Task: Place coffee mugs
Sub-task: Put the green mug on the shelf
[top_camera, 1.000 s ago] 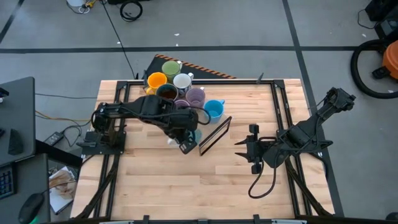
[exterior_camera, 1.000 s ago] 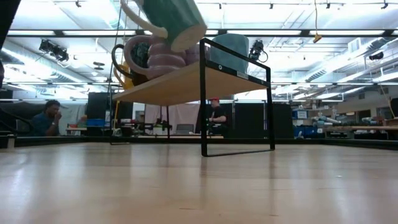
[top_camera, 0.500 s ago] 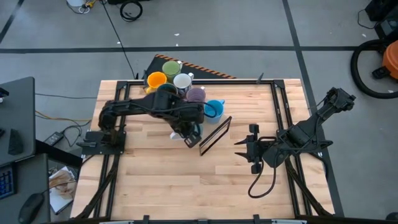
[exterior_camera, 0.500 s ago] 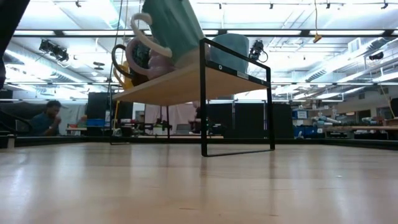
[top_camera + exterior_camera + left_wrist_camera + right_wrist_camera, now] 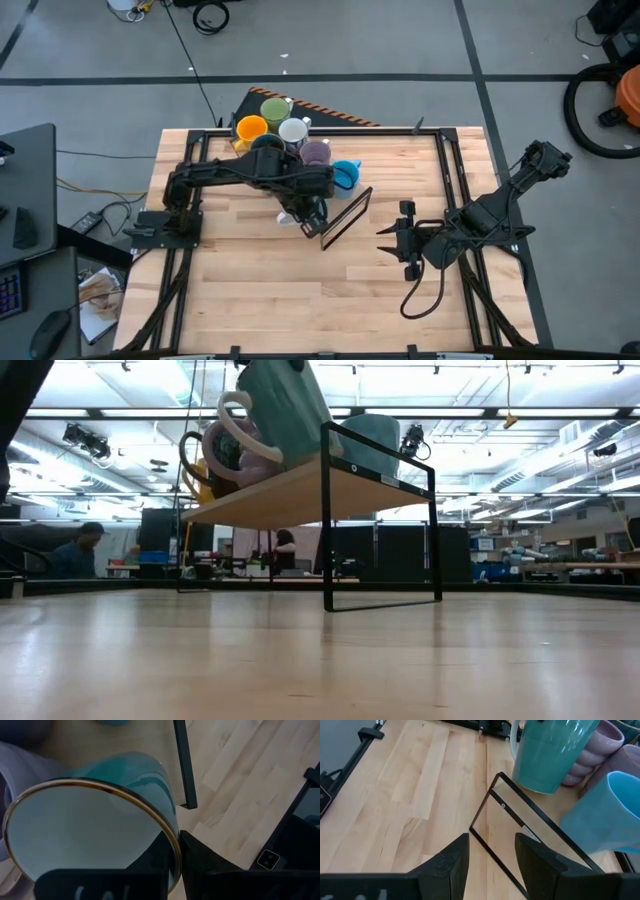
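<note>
A teal-green mug [image 5: 280,405] with a pale handle [image 5: 232,422] hangs tilted in my left gripper [image 5: 307,212] over the near corner of a raised wooden shelf [image 5: 290,490] on a black frame. Its base [image 5: 535,784] is at the shelf board; whether it touches, I cannot tell. Standing on the shelf behind it are orange [image 5: 252,128], green [image 5: 275,108], white [image 5: 293,130], lavender [image 5: 315,153], blue [image 5: 343,176] and dark brown [image 5: 268,148] mugs. My right gripper [image 5: 385,240] is open and waits over the table to the right of the shelf. My left gripper holds the teal-green mug by its wall at the rim [image 5: 172,847], one finger inside the mug and one finger [image 5: 205,865] outside. The fingers come from above, slanting from the table's near-left side. The mug leans with its mouth up toward the gripper.
The shelf's black frame leg [image 5: 345,215] stands between the two grippers, and the blue mug [image 5: 600,815] sits close beside the held one. Bare wooden table [image 5: 300,300] lies near and to the right. People sit in the room beyond the table.
My left gripper has moved toward the table's far edge and down to the shelf, carrying the teal-green mug. The mug has come lower and turned more upright, from just above the shelf's near corner down to the board.
</note>
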